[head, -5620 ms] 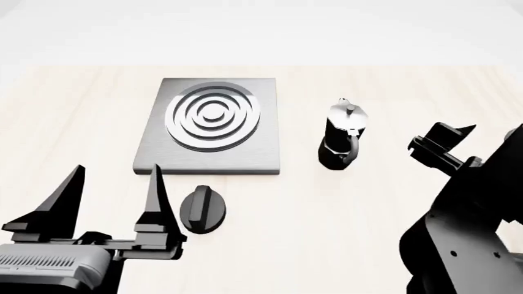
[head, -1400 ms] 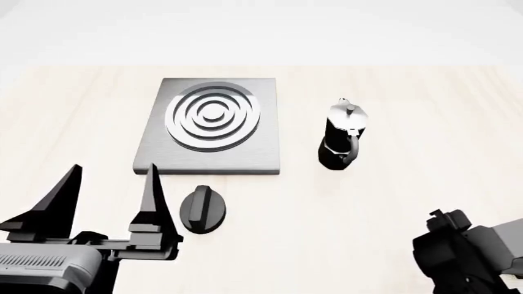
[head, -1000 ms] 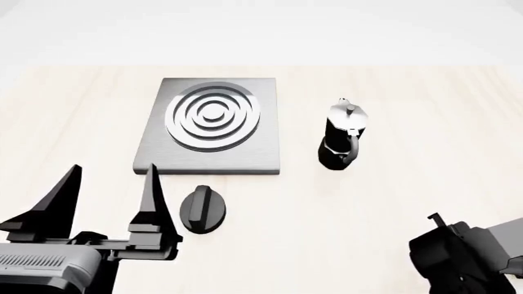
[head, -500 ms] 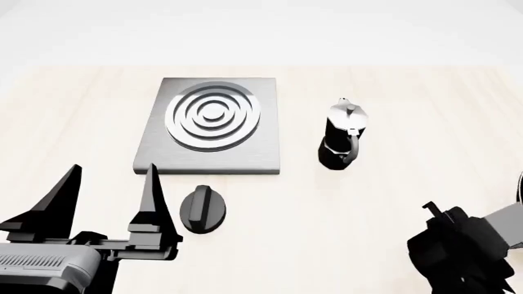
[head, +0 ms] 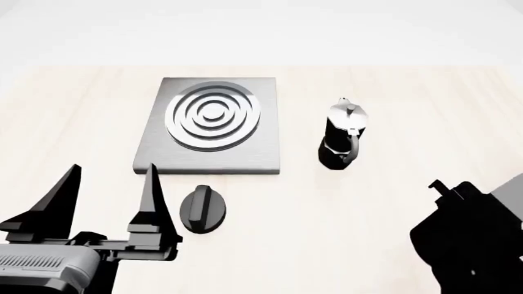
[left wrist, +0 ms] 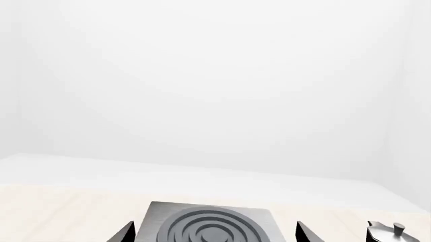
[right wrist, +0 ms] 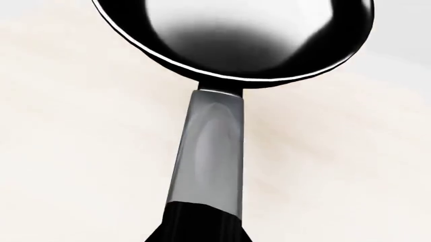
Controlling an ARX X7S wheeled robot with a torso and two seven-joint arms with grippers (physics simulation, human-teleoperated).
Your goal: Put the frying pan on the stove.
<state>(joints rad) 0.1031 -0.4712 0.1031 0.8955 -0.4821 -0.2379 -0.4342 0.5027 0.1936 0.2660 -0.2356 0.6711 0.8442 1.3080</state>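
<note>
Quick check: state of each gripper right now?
Left gripper: open, holding nothing.
Right gripper: closed, holding the frying pan by its handle. Its wrist camera looks along the long handle of the glossy black frying pan.

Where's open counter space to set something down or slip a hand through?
Bare wood lies left of the stove, between the stove and the moka pot, right of the pot, and between the knob and the right arm. It is tightest near the left hand, beside the knob.

The frying pan [right wrist: 235,40] is cut off at the right wrist view's edges, its far rim and handle end unseen, and it lies outside the head view. The right gripper's fingers appear at the bottom of the right wrist view, around the handle. The stove [left wrist: 212,227] and moka pot [left wrist: 389,232] are cropped in the left wrist view.
</note>
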